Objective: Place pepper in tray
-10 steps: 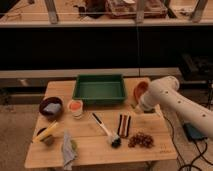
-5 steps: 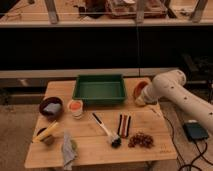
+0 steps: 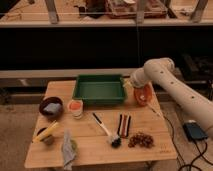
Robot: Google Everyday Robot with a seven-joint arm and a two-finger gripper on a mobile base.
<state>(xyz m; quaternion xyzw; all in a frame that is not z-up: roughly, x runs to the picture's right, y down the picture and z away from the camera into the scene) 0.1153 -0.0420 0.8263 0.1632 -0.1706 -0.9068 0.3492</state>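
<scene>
1. Pepper: a small green piece (image 3: 74, 145) lies on the front left of the table (image 3: 150, 150), against the right side of the crumpled grey cloth (image 3: 66, 151). I take this to be the pepper, though its shape is hard to make out. It has not moved since the earlier frames. It is well apart from the tray and from my gripper.
2. Tray: the dark green tray (image 3: 100, 78) sits at the back centre of the table, in the same place as before. Nothing shows inside it.
3. Gripper: my gripper (image 3: 131, 84) is at the tray's right rim, above the back right of the table. I cannot tell whether it is open or closed, or whether anything is held in it.
4. Change: one second ago my arm's end lay lower, over the orange bowl (image 3: 143, 95). Since then the arm has risen and swung toward the tray, and more of the bowl now shows beneath it.
5. Unchanged items, outward from the tray:
   - A small orange cup (image 3: 75, 107) stands off the tray's front left corner.
   - A dark brown bowl (image 3: 51, 107) stands left of the cup.
   - A black-bristled brush (image 3: 106, 131) lies in front of the tray.
   - A dark striped item (image 3: 124, 125) lies just right of the brush.
   - A brown cluster (image 3: 141, 140) lies at the front right.
   - A yellow stick (image 3: 46, 132) lies at the left edge.
</scene>
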